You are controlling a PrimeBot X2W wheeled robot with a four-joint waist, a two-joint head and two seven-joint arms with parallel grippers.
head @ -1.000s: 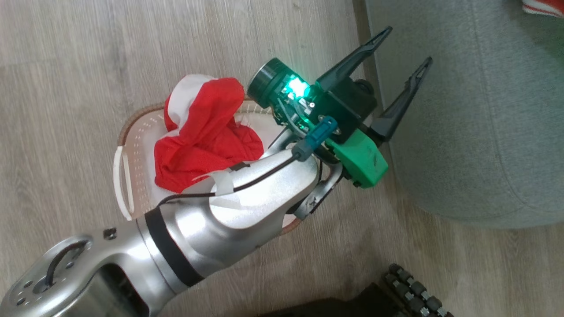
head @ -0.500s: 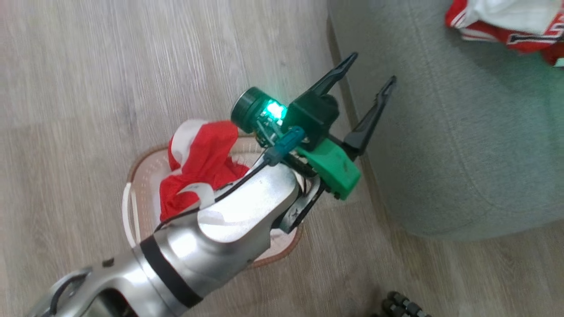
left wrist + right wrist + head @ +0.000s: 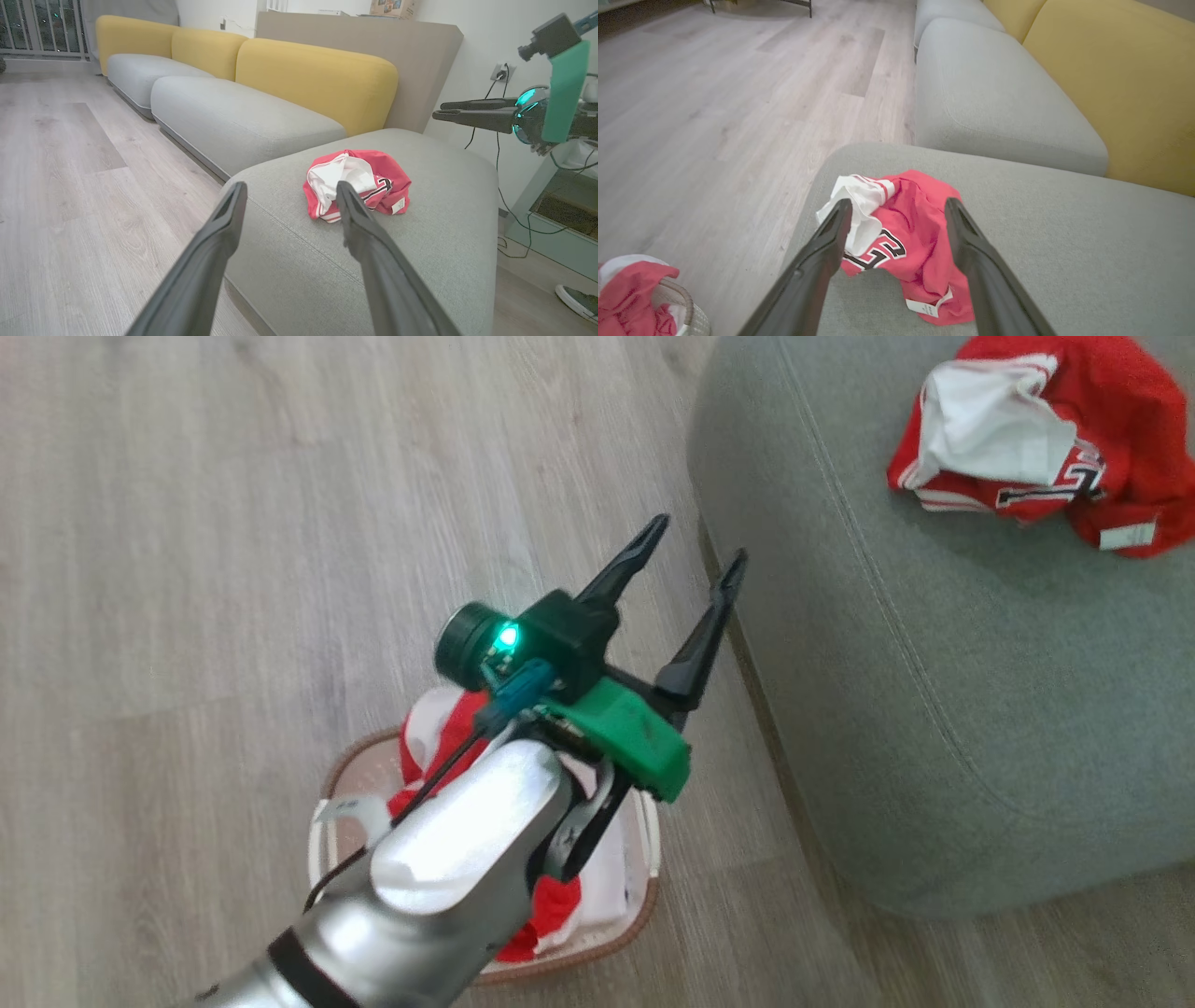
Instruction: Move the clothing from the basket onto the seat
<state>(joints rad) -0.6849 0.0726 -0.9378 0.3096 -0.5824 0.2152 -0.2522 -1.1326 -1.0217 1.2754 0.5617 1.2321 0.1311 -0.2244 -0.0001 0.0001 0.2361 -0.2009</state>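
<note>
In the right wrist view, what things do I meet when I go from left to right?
basket holding red clothing → crumpled jersey on the seat → yellow back cushion. The right gripper overlaps the jersey: omitted.

There is one basket [image 3: 344,767]. There are two lots of red-and-white clothing: one jersey [image 3: 1036,443] and one bundle [image 3: 633,284] whose garments cannot be counted. There are three grey cushions: the seat [image 3: 373,261], a middle cushion [image 3: 233,121] and a far cushion [image 3: 145,74]. There are three yellow backrests [image 3: 317,79]. There are two hands, the left hand [image 3: 698,541] and the right hand [image 3: 897,205], with two fingers each.
</note>
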